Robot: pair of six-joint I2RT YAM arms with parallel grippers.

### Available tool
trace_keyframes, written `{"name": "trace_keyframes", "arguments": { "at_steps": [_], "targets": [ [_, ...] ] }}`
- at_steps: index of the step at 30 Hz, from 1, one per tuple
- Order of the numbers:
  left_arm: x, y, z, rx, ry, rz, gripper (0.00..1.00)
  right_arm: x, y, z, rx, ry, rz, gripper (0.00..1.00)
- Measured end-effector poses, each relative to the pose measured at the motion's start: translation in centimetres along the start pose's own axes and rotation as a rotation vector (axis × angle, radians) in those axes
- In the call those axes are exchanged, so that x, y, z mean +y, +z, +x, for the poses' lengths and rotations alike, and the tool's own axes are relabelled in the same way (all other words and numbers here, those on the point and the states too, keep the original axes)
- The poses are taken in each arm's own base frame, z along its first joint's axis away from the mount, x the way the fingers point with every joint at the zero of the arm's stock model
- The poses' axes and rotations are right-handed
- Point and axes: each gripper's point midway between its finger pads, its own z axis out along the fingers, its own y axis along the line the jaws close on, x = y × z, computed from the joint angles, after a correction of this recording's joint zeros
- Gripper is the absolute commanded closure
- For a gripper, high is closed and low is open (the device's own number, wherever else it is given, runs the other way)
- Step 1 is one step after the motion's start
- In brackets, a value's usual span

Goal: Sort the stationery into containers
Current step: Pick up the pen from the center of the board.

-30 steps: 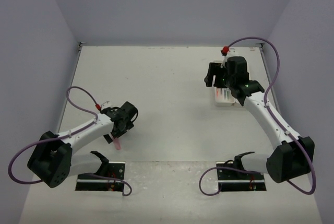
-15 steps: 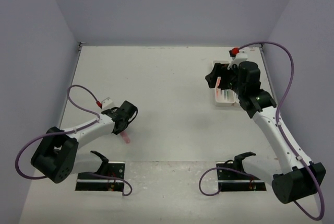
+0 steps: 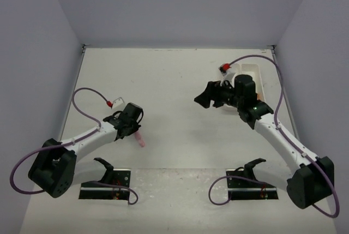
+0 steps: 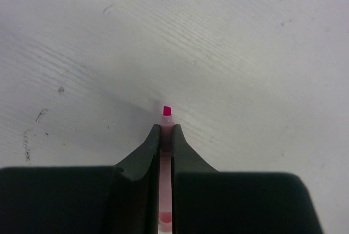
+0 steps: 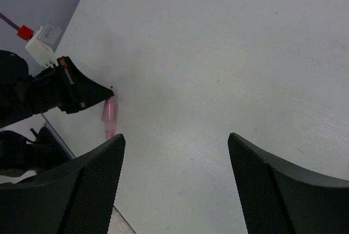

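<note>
**A:** Where is the pink marker (image 4: 167, 111)?

**B:** At the front-left of the worktop (image 3: 174, 76). The left jaws are clamped on it just behind its red tip. The right jaws stand wide apart with nothing between them, well away from it, near the white tray (image 3: 253, 71).

**A:** How will it handle?

**B:** Light and stiff, I'd judge. The barrel looks smooth and round, though, so it may swivel in so narrow a pinch. A hold at mid-barrel would likely carry steadier.

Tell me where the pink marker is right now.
In the top view, the pink marker is on the left side, close to the near edge of the table, clamped in the left gripper.
</note>
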Motion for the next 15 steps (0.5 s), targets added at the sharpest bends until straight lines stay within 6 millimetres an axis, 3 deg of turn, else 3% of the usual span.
{"name": "trace_keyframes", "arguments": {
  "at_steps": [4,7,10,15],
  "targets": [
    [-1.6,-1.5,-0.7,-0.019,0.026,0.099,1.0,3.6,3.2,5.2,0.151,0.025,-0.154,0.23],
    [-3.6,-3.3,-1.4,-0.041,0.056,0.196,1.0,5.9,4.3,8.0,0.222,0.05,-0.26,0.22],
    [-6.0,-5.2,-2.4,-0.067,0.085,0.297,1.0,7.3,4.8,9.5,0.243,0.078,-0.331,0.22],
    [-9.3,-8.3,-3.6,-0.106,0.141,0.446,1.0,10.3,5.2,9.7,0.23,0.072,-0.438,0.23]
  ]
}}
